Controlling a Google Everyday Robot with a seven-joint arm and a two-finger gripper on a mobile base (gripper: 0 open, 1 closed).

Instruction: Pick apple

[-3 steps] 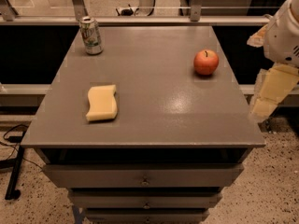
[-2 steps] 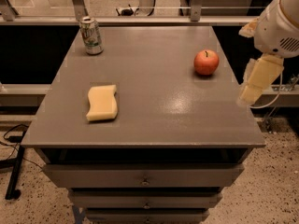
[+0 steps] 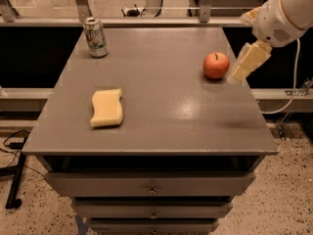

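Note:
The apple (image 3: 216, 65) is small, round and red-orange with a short dark stem. It sits on the grey table (image 3: 166, 111) near its right edge, towards the back. My gripper (image 3: 241, 71) is cream-coloured and hangs from the white arm at the upper right. It points down and left, with its tip just to the right of the apple, near the table's right edge and well above the table's surface. It holds nothing that I can see.
A soda can (image 3: 96, 37) stands at the back left of the table. A yellow sponge (image 3: 107, 107) lies front left. Drawers sit under the tabletop. A rail with glass runs behind the table. A cable hangs at the right.
My gripper has moved up and left from beside the table's right front part, closing in on the apple's right side. The apple, can and sponge have not moved.

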